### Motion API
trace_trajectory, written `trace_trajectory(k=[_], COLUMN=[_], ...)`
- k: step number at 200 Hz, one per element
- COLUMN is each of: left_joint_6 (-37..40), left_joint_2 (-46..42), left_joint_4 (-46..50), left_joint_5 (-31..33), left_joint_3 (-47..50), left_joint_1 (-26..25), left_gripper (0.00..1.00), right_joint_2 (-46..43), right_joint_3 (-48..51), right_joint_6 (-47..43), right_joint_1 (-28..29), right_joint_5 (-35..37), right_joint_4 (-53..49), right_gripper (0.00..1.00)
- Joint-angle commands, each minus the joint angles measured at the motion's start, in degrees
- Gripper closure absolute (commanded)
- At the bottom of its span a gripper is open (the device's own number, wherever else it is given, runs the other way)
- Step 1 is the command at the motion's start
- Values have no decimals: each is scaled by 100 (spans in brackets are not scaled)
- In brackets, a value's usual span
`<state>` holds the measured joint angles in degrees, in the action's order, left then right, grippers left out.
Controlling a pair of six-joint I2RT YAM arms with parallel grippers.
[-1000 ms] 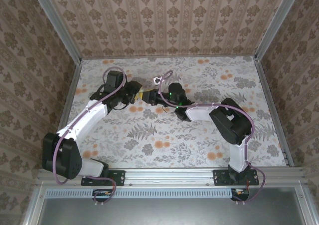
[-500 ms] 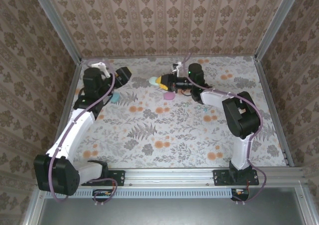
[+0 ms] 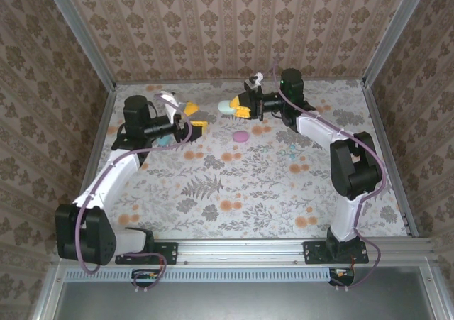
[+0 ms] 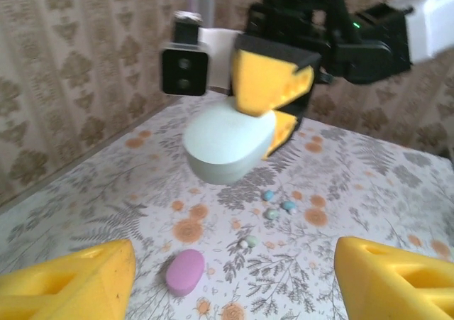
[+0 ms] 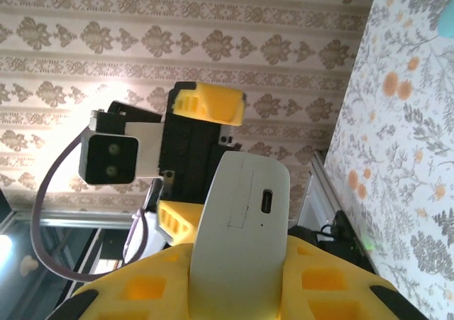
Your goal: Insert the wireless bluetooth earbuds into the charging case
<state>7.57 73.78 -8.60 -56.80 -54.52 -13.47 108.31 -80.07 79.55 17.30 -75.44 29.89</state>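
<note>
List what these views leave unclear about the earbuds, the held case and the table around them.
The earbuds: left wrist view, tiny and blurred; their number and shape cannot be told.
The mint case: right wrist view, its lower end is hidden between the fingers of the right gripper.
The teal object: right wrist view, cut off by the top right corner; what it is cannot be told.

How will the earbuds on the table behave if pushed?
The earbuds look tiny and rounded, so they would probably roll or skitter. They lie close together, so one nudge likely scatters several. Beside the wide fingers of the left gripper they are small, and may slip when pinched.
</note>
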Motion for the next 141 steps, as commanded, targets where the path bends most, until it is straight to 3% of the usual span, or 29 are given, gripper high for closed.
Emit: trace_trajectory(k=[1,58,101,141], left_joint_6=[816,551,143,-110], left_joint_2=[277,989,1296,1480], left_joint_4=[-408,-1301,-1936,-2135], left_joint_5=[-736,-1111,-992,-1112], left_joint_3=[-294,-682,-902,-1079], left_joint_1=[-139,-308,-479,-585], left_gripper=[24,24,23,29], right_joint_2=[-292,-494,-563,-531], right_joint_3=[-278,-496,-703,-767], right_joint_6=[101,29,-438,-458], right_joint_1=[19,30,102,133], right_joint_5=[-410,-584,-623,-578], right_joint_4=[-143,-487,-1151,-1159], right_gripper=[76,77,77,77])
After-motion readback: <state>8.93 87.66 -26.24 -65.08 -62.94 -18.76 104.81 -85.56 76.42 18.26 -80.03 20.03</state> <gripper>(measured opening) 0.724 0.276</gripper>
